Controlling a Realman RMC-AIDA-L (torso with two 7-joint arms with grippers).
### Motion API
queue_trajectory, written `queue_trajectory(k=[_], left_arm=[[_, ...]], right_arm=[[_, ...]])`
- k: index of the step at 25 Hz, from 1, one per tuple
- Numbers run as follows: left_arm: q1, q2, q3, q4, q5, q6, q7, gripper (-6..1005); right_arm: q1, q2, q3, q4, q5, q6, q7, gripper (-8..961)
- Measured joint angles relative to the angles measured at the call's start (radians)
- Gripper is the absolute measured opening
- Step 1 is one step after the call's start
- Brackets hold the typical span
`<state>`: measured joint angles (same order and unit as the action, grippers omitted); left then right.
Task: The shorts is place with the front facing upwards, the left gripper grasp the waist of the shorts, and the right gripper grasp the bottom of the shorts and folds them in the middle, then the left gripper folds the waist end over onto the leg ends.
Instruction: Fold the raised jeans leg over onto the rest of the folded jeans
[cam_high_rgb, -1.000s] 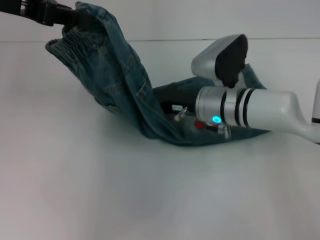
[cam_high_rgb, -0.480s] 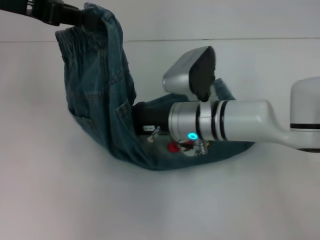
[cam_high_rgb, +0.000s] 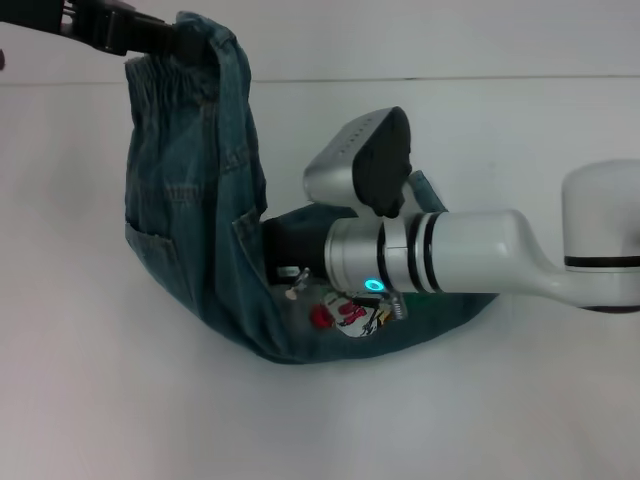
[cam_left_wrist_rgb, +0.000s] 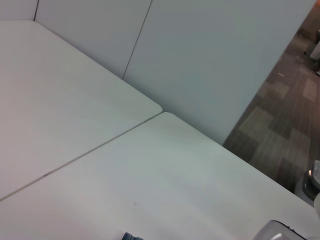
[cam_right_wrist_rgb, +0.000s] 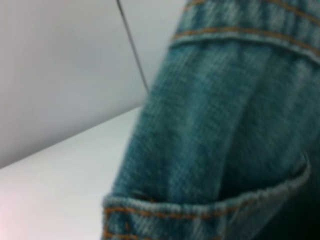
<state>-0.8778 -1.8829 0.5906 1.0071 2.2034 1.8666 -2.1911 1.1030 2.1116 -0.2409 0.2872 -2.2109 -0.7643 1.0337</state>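
Two arms worked one pair of blue denim shorts (cam_high_rgb: 200, 230) on the white table (cam_high_rgb: 120, 400). Nearest, the leg ends lay on the tabletop, where the right gripper (cam_high_rgb: 290, 262) reached in under the hanging cloth; whether it was clenched could not be told. Farther back, the black left gripper (cam_high_rgb: 165, 38) was clamped on the elastic waistband, holding it raised above the table.
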Motion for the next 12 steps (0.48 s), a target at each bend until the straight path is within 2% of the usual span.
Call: queue_trajectory(k=[6,12], left_arm=[[0.004,-0.006,0.000,-0.009,0.000,-0.003,0.004,43],[0.004,-0.018,0.000,-0.023,-0.001,-0.014,0.017,43]], right_arm=[[-0.074,-0.009,0.021,-0.051,-0.007,-0.021,0.000,13],[-0.184,-0.013,0.080,-0.159,-0.003,-0.120,0.001,13]])
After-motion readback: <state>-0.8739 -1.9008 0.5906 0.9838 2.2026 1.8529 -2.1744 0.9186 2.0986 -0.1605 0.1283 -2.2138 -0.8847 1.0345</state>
